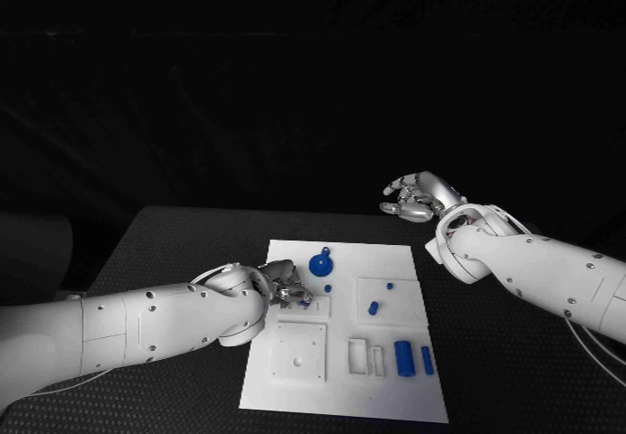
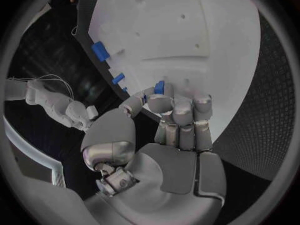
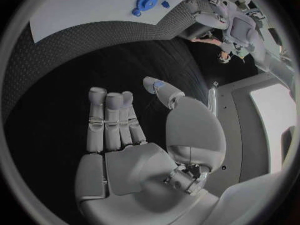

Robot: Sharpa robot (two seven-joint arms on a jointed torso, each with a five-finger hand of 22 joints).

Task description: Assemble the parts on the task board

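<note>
One black table | task board central | left robot hand pinches blue part | right robot hand spread, empty

The black table filled the lower half of the frame; the white task board lay flat on it at lower centre.

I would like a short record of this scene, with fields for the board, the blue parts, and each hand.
board: white rectangular task board in the middle of the black table
parts on board: blue gear-shaped disc near the far edge; two upright blue blocks near the front right; small blue peg in the middle
left hand: over the board's left side, pinching a small blue piece at its fingertips
right hand: raised beyond the board's far right corner, holding nothing, fingers apart
</note>
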